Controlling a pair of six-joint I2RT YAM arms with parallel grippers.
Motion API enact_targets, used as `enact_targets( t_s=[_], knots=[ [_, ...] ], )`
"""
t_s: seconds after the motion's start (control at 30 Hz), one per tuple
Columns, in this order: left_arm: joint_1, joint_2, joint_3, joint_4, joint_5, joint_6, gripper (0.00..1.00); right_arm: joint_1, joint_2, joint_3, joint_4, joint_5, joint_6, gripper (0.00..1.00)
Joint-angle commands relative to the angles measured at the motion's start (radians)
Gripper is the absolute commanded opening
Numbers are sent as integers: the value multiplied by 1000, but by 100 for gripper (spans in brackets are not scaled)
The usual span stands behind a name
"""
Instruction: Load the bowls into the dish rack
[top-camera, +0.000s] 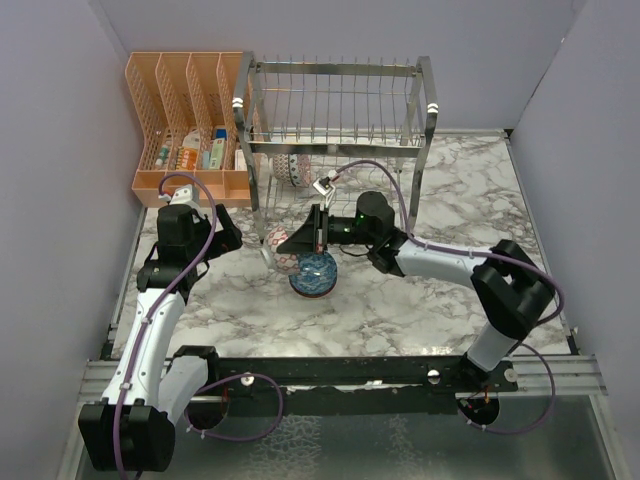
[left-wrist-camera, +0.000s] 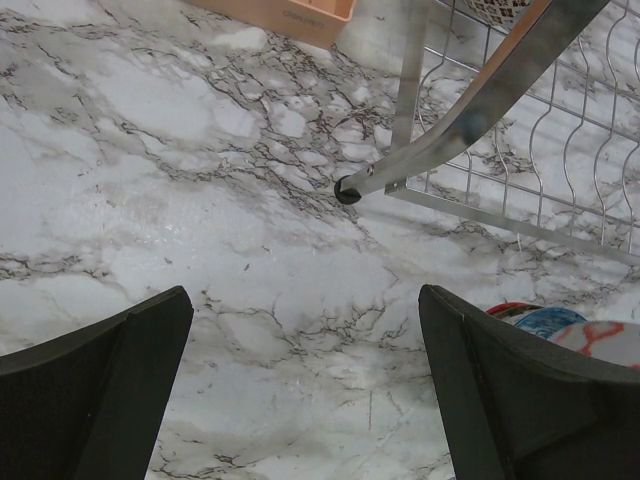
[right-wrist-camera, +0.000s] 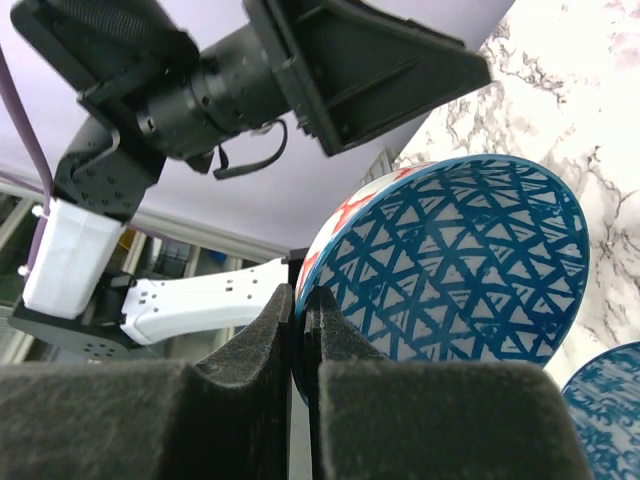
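Right wrist view shows the nearest thing: the right end effector (right-wrist-camera: 300, 312) is closed on the rim of a blue-triangle bowl (right-wrist-camera: 460, 260), one finger inside and one outside, with the bowl tipped on edge. The bowl is off the table (left-wrist-camera: 150, 200). The pinch covers only a thin strip of rim, so I judge the carry should be slow, with the bowl kept on edge so it is ready to slide between the tines. Just beside the held bowl, a second blue bowl (right-wrist-camera: 612, 400) sits upright on the table and should not be knocked on the way up.

To the left, the left end effector (left-wrist-camera: 305, 300) hangs open over bare table near the rack's foot, close enough that the right arm should swing wide of it.

Farther off, the dish rack (top-camera: 335, 70) stands just beyond the held bowl. A third bowl (top-camera: 292, 167) already stands in its lower tier, and a slot beside it looks like the sensible target, entered under the front rail.
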Motion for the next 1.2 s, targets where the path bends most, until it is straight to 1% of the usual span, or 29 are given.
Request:
enact_targets(
  t_s=[0.0, 0.17, 0.33, 0.43, 0.63, 0.8, 0.87, 0.97, 1.17],
  knots=[
    [5, -20, 5, 15, 19, 7, 99, -44, 70, 64, 227, -55, 126, 1],
    [4, -23, 4, 14, 20, 7, 99, -83, 139, 148, 275, -49, 154, 1],
    [4, -26, 4, 13, 21, 7, 99, -140, 218, 243, 271, -20, 162, 1],
    [3, -28, 6, 12, 21, 9, 99, -180, 273, 281, 307, -4, 182, 1],
    [4, -20, 5, 11, 21, 9, 99, -231, 385, 342, 459, 40, 218, 1],
    [3, -12, 7, 13, 18, 8, 99, -252, 467, 412, 556, 63, 231, 1],
    [3, -6, 9, 13, 17, 9, 99, -272, 518, 463, 570, 73, 220, 1],
    [4, 0, 10, 13, 17, 10, 99, -293, 532, 462, 592, 79, 217, 1],
    [3, 15, 14, 14, 17, 11, 99, -330, 579, 437, 790, 95, 311, 1]
  ],
)
